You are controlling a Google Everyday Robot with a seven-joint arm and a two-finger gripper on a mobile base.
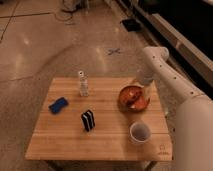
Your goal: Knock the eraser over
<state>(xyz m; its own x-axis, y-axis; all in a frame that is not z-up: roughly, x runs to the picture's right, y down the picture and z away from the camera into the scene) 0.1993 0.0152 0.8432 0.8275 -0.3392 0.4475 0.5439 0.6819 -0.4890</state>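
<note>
The eraser (88,120), a small black block with white stripes, stands upright near the middle of the wooden table (60,142). My gripper (143,95) hangs from the white arm at the table's right side, over the brown bowl (133,97). It is well to the right of the eraser and does not touch it.
A white cup (140,132) stands at the front right. A small clear bottle (83,83) stands at the back middle. A flat blue object (58,105) lies at the left. My white arm (175,85) reaches along the table's right edge. Bare floor surrounds the table.
</note>
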